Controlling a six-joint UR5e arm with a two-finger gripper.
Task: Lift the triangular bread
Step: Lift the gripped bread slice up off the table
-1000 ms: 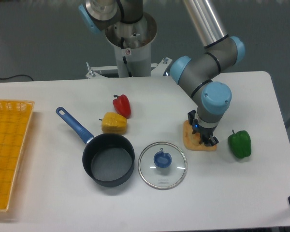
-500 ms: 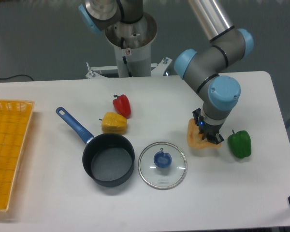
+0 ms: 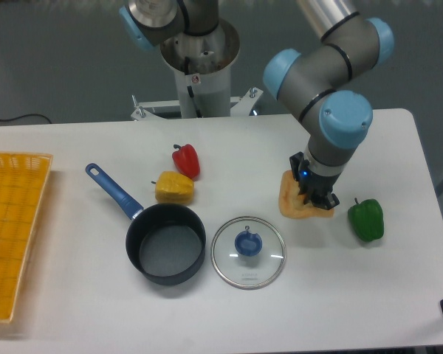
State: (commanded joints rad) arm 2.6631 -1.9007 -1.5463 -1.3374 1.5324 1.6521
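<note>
The triangular bread (image 3: 292, 204) is a flat orange-tan wedge with a paler centre, right of the table's middle. My gripper (image 3: 314, 199) is shut on it from above and holds it a little above the table. The fingertips are partly hidden behind the bread and the wrist. The bread hangs left of the green pepper (image 3: 366, 219) and up right of the glass lid (image 3: 248, 251).
A dark pot with a blue handle (image 3: 165, 242) stands left of the lid. A chunky yellow food block (image 3: 174, 187) and a red pepper (image 3: 186, 160) lie behind the pot. A yellow basket (image 3: 11, 228) sits at the left edge.
My gripper has risen with the bread held in it. The bread has come off the table and shifted slightly upward and left. Nothing else moved.
</note>
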